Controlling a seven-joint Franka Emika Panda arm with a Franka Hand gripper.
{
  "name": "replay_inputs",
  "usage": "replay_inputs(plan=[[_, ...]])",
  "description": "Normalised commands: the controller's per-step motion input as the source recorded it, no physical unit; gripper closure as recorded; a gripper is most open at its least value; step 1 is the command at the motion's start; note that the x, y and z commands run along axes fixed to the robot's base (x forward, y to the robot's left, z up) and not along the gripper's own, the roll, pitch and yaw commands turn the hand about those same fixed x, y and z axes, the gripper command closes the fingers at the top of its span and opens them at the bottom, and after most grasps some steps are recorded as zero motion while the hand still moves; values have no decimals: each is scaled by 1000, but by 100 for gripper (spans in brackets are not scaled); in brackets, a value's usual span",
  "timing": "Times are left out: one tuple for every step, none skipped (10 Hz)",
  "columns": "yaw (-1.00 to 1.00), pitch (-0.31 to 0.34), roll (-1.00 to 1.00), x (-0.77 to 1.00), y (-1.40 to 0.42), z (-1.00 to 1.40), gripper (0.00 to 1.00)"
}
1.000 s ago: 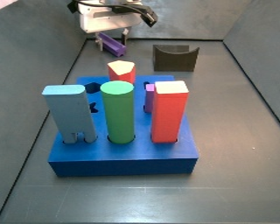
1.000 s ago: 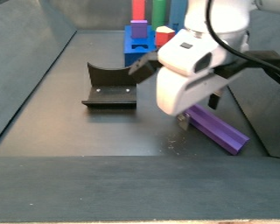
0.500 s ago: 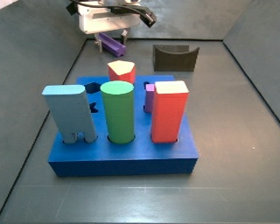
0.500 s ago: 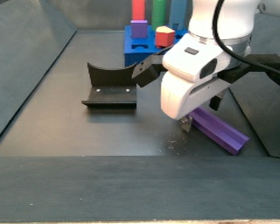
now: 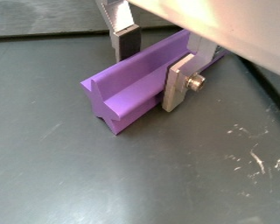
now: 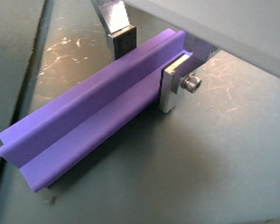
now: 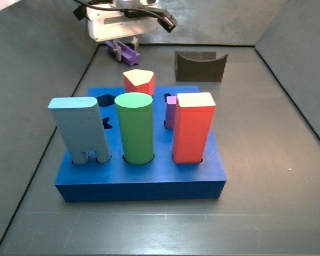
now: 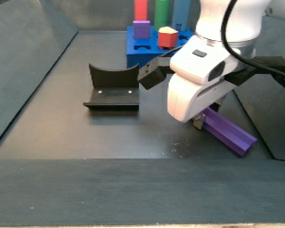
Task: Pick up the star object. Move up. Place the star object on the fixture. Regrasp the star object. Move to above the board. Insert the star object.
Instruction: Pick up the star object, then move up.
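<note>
Purple star lies on the floor beside the fixture, far from the board. End effector pinches it near one end, fingers flanking. Judging the risk: that off-centre grip could let it droop on lifting.

The gripper is lowered further over the star object than a second ago, its fingers now set astride it.
</note>
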Motion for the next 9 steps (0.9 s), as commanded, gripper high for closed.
replay_inputs(plan=[[0, 0, 0, 0, 0, 0, 100], [0, 0, 0, 0, 0, 0, 100], [0, 0, 0, 0, 0, 0, 100], [0, 0, 0, 0, 0, 0, 100], [0, 0, 0, 0, 0, 0, 100], [0, 0, 0, 0, 0, 0, 100], [0, 0, 0, 0, 0, 0, 100], [0, 0, 0, 0, 0, 0, 100], [0, 0, 0, 0, 0, 833, 100]])
